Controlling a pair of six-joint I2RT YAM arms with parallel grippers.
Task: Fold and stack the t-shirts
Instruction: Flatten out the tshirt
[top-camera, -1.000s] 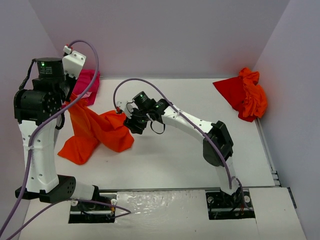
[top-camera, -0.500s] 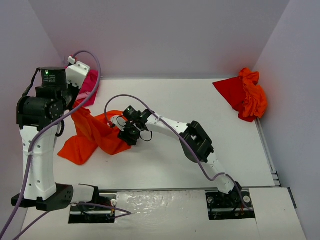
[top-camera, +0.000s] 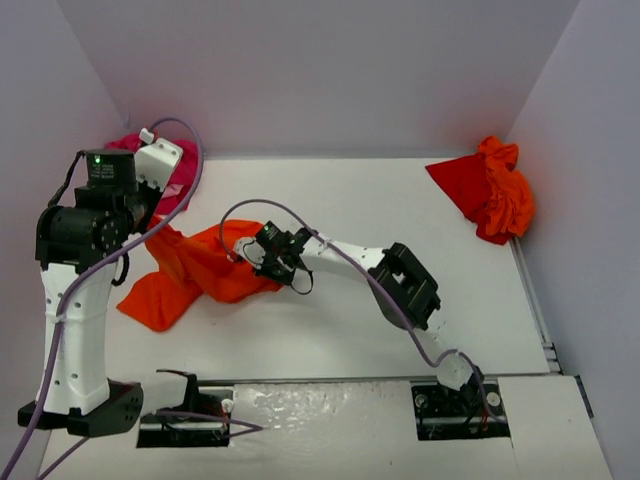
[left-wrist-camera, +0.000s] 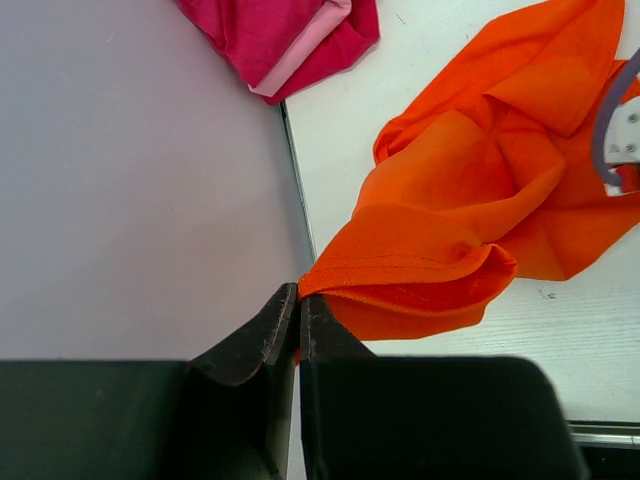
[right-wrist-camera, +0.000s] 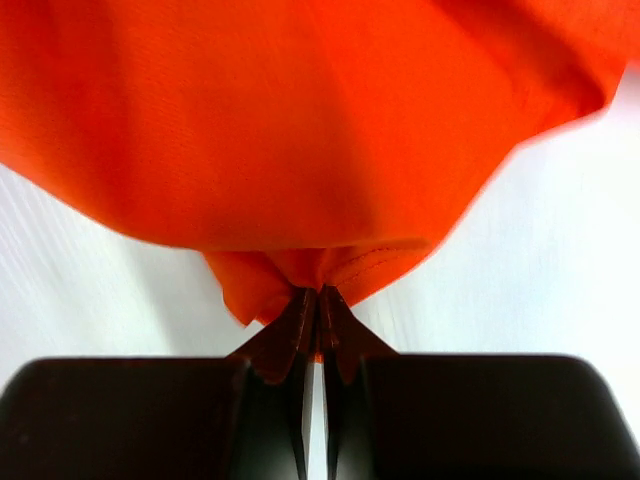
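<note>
While the left gripper (left-wrist-camera: 299, 295) is clamped on one hem of the orange t-shirt (top-camera: 215, 268), the right gripper (right-wrist-camera: 318, 297) pinches another. The shirt sits bunched on the left of the table (top-camera: 350, 330). Farther back are a pink shirt (left-wrist-camera: 270, 35) and a red pile (top-camera: 490, 190).

No readable text, labels, brands or numbers in any view. Plain shirts, plain table, no markings on the arms legible.
</note>
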